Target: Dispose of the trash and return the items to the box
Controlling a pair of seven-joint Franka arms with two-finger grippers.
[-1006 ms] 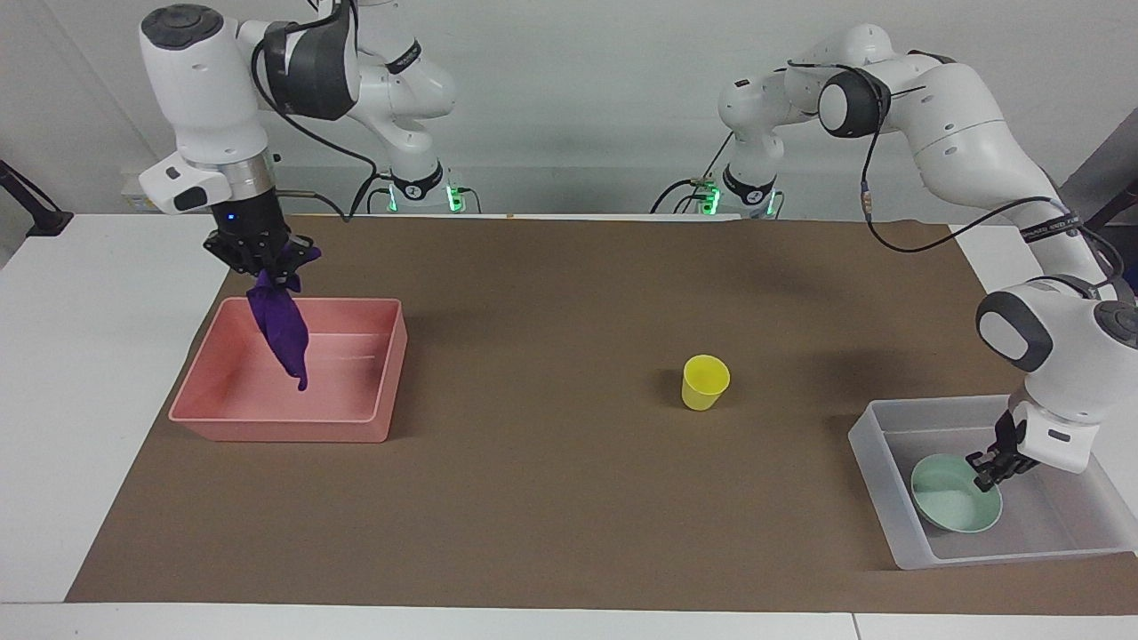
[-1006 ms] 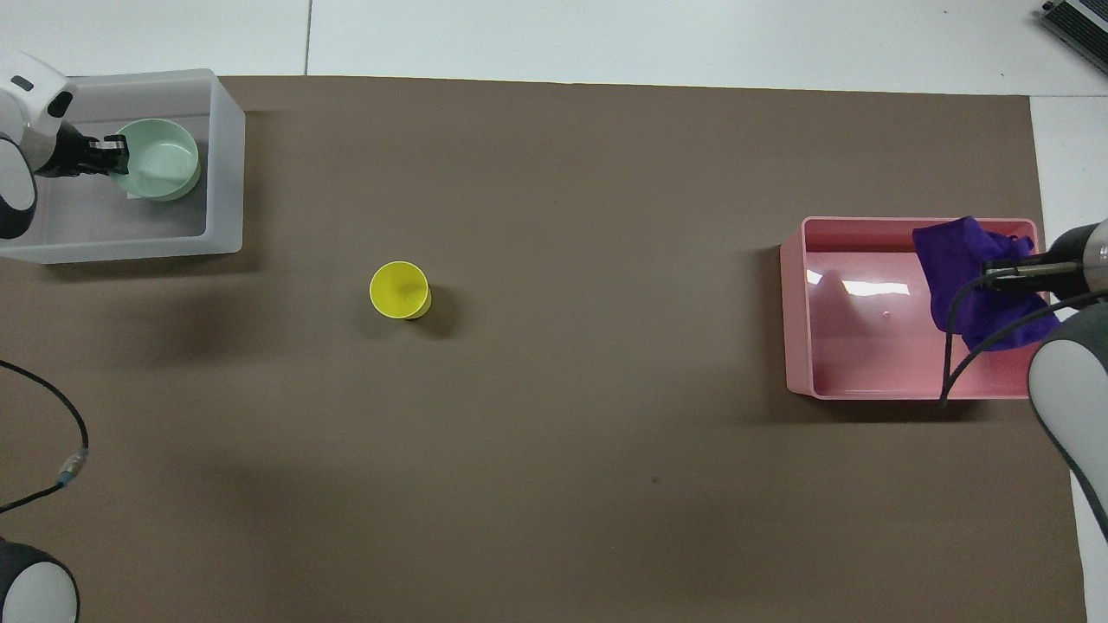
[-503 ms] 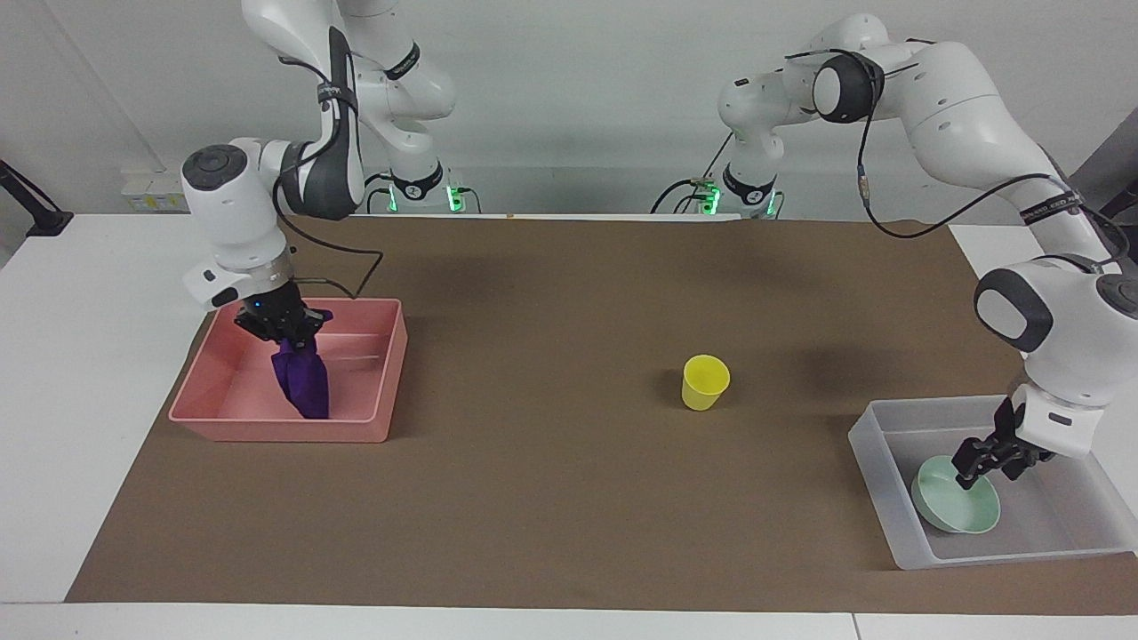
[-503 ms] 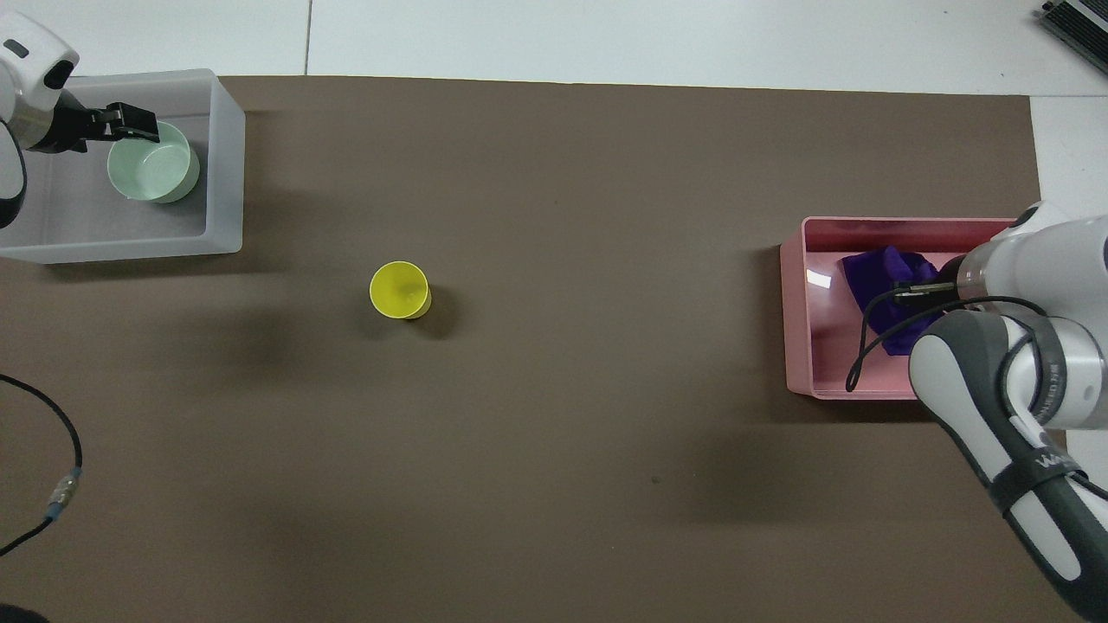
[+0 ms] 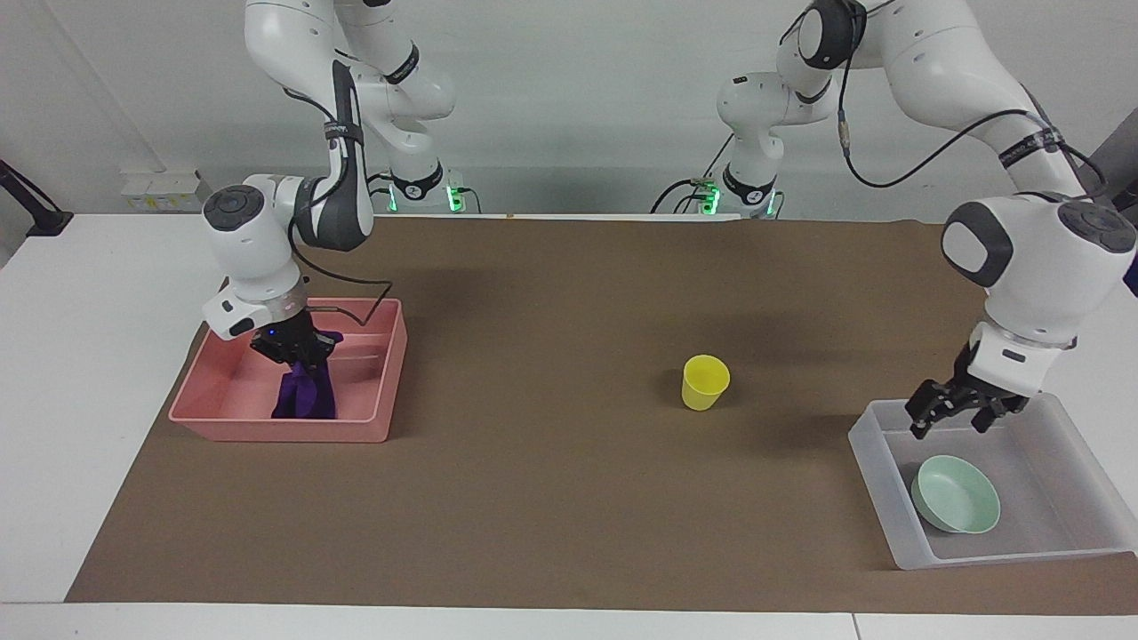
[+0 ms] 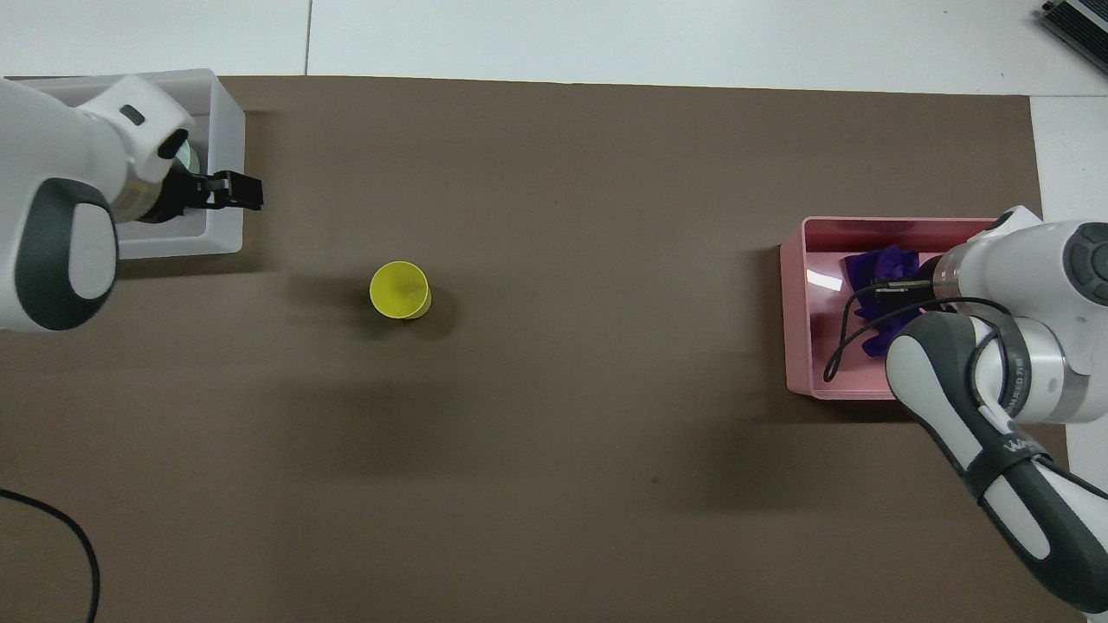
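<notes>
The purple cloth point(image 5: 305, 397) lies bunched on the floor of the pink tray point(image 5: 267, 431), and its top is being let go by my right gripper point(image 5: 298, 349), which is opening low inside the tray. In the overhead view the cloth point(image 6: 872, 266) shows beside the right wrist in the pink tray point(image 6: 795, 320). The mint-green bowl point(image 5: 956, 505) rests in the translucent box point(image 5: 876, 462). My left gripper point(image 5: 951, 416) is open and empty, raised over the box's edge point(image 6: 227, 130). The left gripper point(image 6: 247, 192) hides most of the bowl from overhead. The yellow cup point(image 5: 705, 382) stands upright on the mat point(image 6: 399, 291).
A brown mat point(image 5: 533, 462) covers the table between the two trays, with white table surface around it. A black cable point(image 6: 82, 554) hangs from the left arm.
My right gripper lowered the hanging cloth into the pink tray until it bunched on the floor. My left gripper let go of the bowl, opened and rose over the box's edge.
</notes>
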